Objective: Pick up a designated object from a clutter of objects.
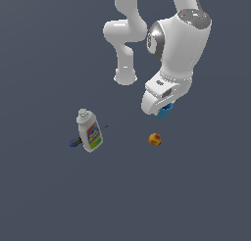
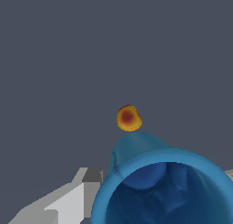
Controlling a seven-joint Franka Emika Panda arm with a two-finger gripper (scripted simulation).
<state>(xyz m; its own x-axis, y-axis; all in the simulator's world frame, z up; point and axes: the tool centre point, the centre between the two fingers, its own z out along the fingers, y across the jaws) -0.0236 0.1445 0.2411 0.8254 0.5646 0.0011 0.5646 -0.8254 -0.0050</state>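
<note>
Poking from under the jaws (image 1: 164, 109), blue cup (image 1: 166, 110) near orange-red ball (image 1: 155, 139).

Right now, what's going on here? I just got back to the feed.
The Panda arm has its gripper on the blue cup, which fills the wrist view with its open rim toward the camera. One finger sits beside the cup; the fingers have closed on it. The ball lies apart from the cup, toward the camera. At the exterior view's left, the bottle lies on a screwdriver, untouched.
</note>
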